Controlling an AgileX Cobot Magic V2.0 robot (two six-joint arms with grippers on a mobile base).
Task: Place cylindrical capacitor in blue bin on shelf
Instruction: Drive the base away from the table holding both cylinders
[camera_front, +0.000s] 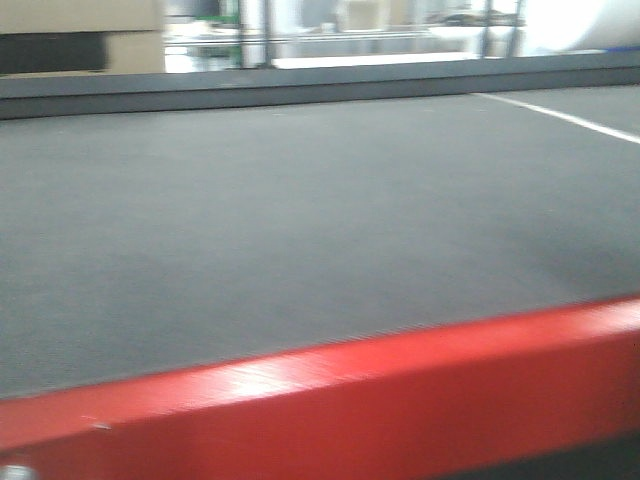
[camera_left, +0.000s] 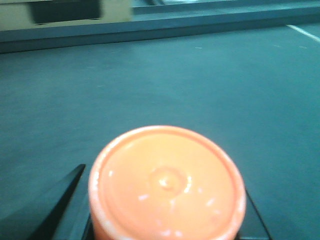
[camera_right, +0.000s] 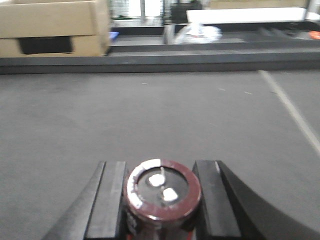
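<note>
Squarely between the left tool's (camera_left: 165, 200) dark fingers (camera_left: 60, 200) sits the orange cylindrical capacitor (camera_left: 167, 175), gripped, end cap toward the lens. The right tool (camera_right: 161, 170) clamps a maroon two-pin can (camera_right: 162, 192). Grey surface (camera_left: 200, 90) lies open ahead to a raised far ledge (camera_right: 160, 62).

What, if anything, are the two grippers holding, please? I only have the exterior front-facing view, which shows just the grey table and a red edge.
Observer: In the left wrist view, the left gripper has an orange-red cylinder between its dark fingers, with the cylinder's round end face towards the camera.
Operator: Thank you. And what about the right one?
Observer: In the right wrist view, the right gripper is closed on a dark cylinder with a maroon rim and two pale terminals on its top face.
</note>
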